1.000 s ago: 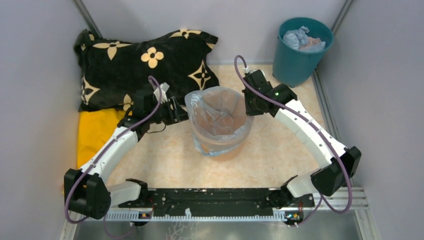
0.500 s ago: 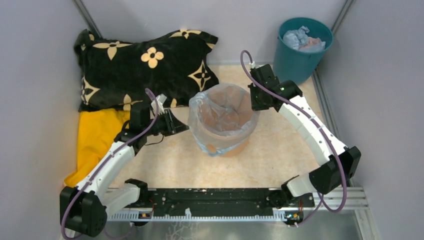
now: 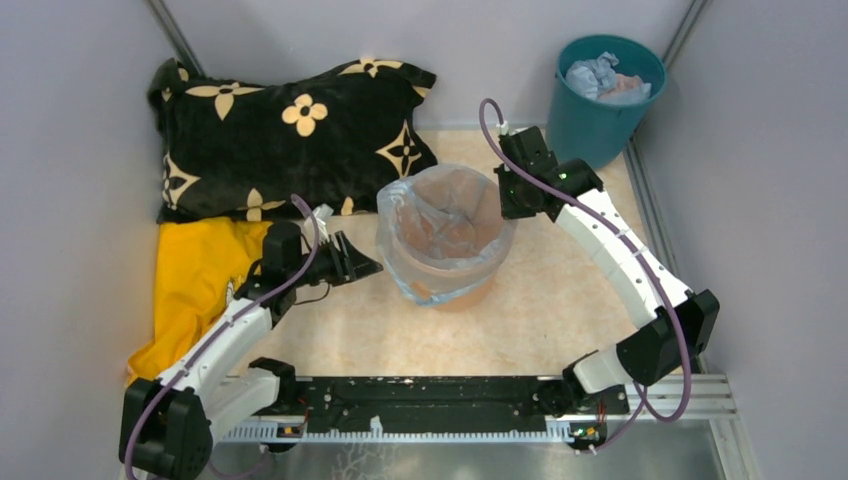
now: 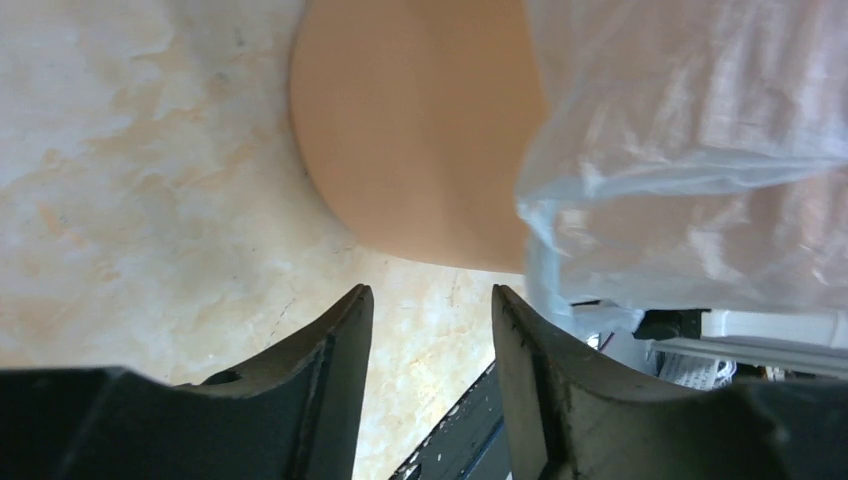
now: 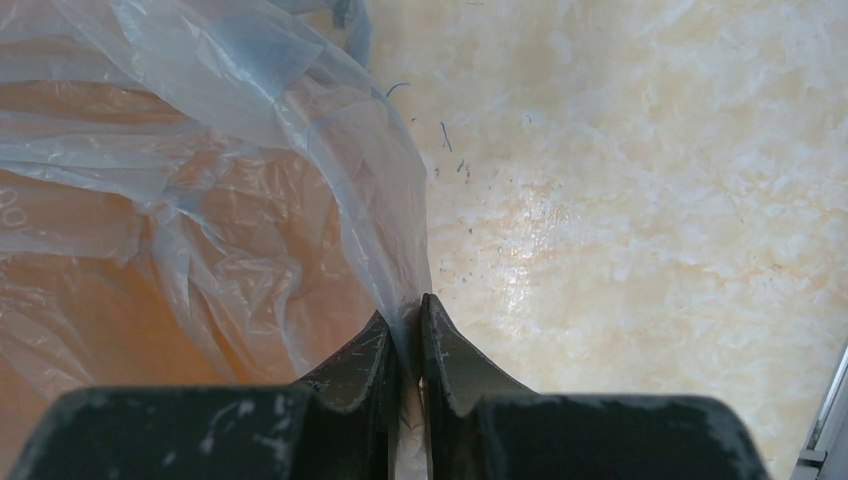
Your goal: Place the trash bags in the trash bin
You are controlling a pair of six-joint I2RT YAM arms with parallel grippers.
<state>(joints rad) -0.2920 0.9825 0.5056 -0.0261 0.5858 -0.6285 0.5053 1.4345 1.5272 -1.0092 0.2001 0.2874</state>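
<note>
Trash bag draping trash bin pinched by outstretched right hand; left hand spread, low beside bin.

Left arm on my screen: white shell links, chunky black joint housings, a purple cable running along it. My right arm matches it, with white segments, a black elbow block, its own purple cable and a tiny green light glowing near the wrist. Both sit on a black base rail dotted with small pale fasteners. Up close, the left gripper has smooth matte black fingers. The right gripper has black fingers flecked with pale scuffs.
</note>
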